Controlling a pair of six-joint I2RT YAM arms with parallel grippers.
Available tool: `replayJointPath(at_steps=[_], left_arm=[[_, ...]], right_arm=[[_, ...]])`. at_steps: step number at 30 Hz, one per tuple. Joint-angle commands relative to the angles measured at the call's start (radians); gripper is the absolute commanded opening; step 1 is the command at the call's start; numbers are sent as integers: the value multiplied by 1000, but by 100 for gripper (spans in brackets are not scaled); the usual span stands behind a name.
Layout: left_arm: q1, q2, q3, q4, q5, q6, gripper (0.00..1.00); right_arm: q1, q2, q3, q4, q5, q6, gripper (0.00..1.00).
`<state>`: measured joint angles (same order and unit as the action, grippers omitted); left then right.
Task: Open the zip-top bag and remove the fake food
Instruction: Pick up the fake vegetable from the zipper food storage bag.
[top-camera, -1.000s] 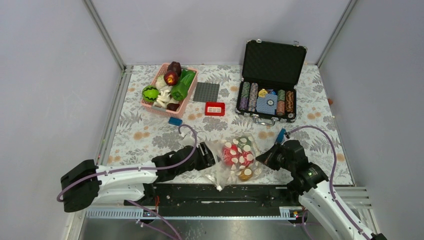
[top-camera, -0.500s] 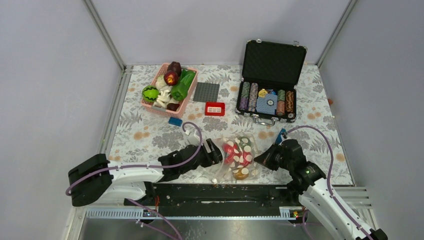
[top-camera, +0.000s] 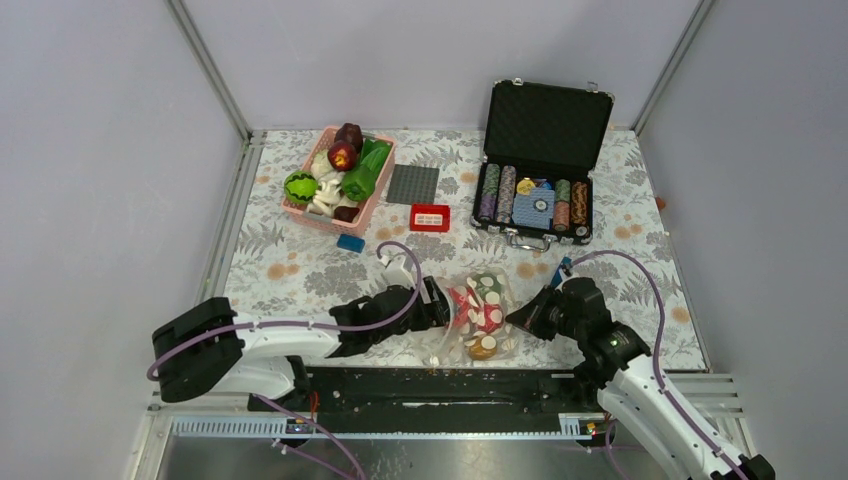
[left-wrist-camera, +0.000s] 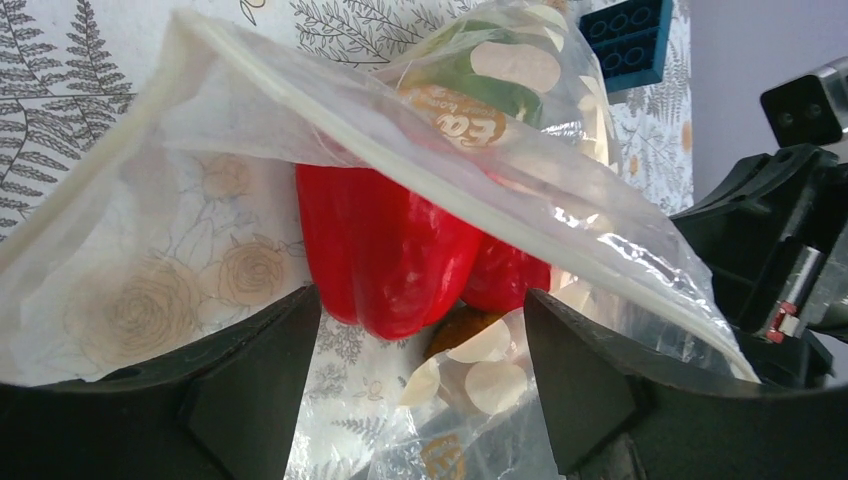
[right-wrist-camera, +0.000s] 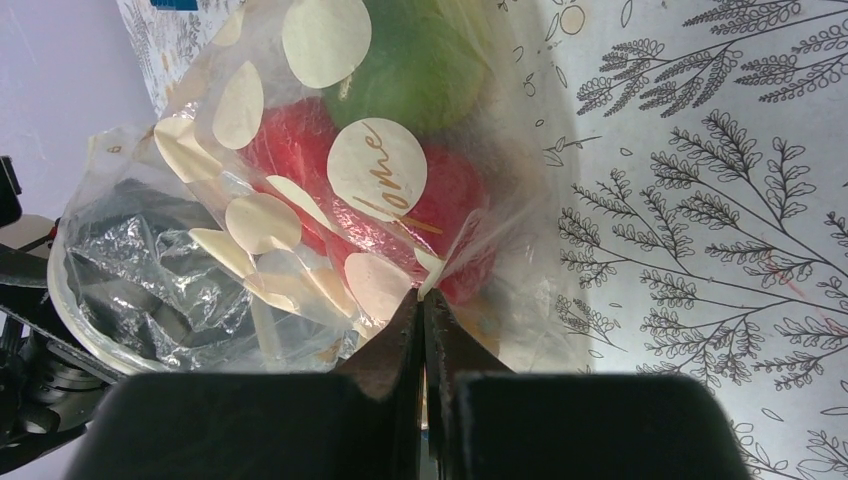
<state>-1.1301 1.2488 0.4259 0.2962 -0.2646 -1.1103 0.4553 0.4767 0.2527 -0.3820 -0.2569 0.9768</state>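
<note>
Reaching into the bag mouth looks like the step in hand. The zip-top bag (top-camera: 478, 312) lies close to the near edge of the table, roughly mid-width, between the two arms, with its mouth toward the left edge.

- Left gripper (top-camera: 437, 303): jaws spread wide at the mouth, holding nothing. In the wrist view the zip strip is lifted and the opening gapes.
- Fake food: a red pepper (left-wrist-camera: 385, 250) sits just inside the lip, straight ahead of the open jaws. A green piece and more red are behind it, plus something orange-brown I can't identify.
- Right gripper (right-wrist-camera: 422, 305): jaws pressed together on a pinch of bag film at the end away from the mouth, anchoring it.

Next move, my read: push the left gripper in under the top lip, close on the pepper and draw back toward the left edge while the right holds its pinch. The film is floppy, so the risk is catching plastic along with the pepper.

Room: little margin at the near edge. Open table runs toward the far edge up to the red block (top-camera: 430, 217) and the poker-chip case (top-camera: 540, 215). A blue brick (top-camera: 562, 268) sits just beside the right arm. The pink basket (top-camera: 300, 212) is well apart, toward the far-left corner.
</note>
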Motion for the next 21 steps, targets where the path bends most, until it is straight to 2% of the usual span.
replayJointPath(at_steps=[1,12,21], left_arm=[[-5,50,64,32,-41,50,76],[-5,160,51,193,-19,71,84],[-5,210,84,208,-26,113,87]], right_arm=[[-1,10,-3,44,-36,2,0],[-1,43,-17,77,-56,-6,0],[-2,87,-25,112,-75,-12,0]])
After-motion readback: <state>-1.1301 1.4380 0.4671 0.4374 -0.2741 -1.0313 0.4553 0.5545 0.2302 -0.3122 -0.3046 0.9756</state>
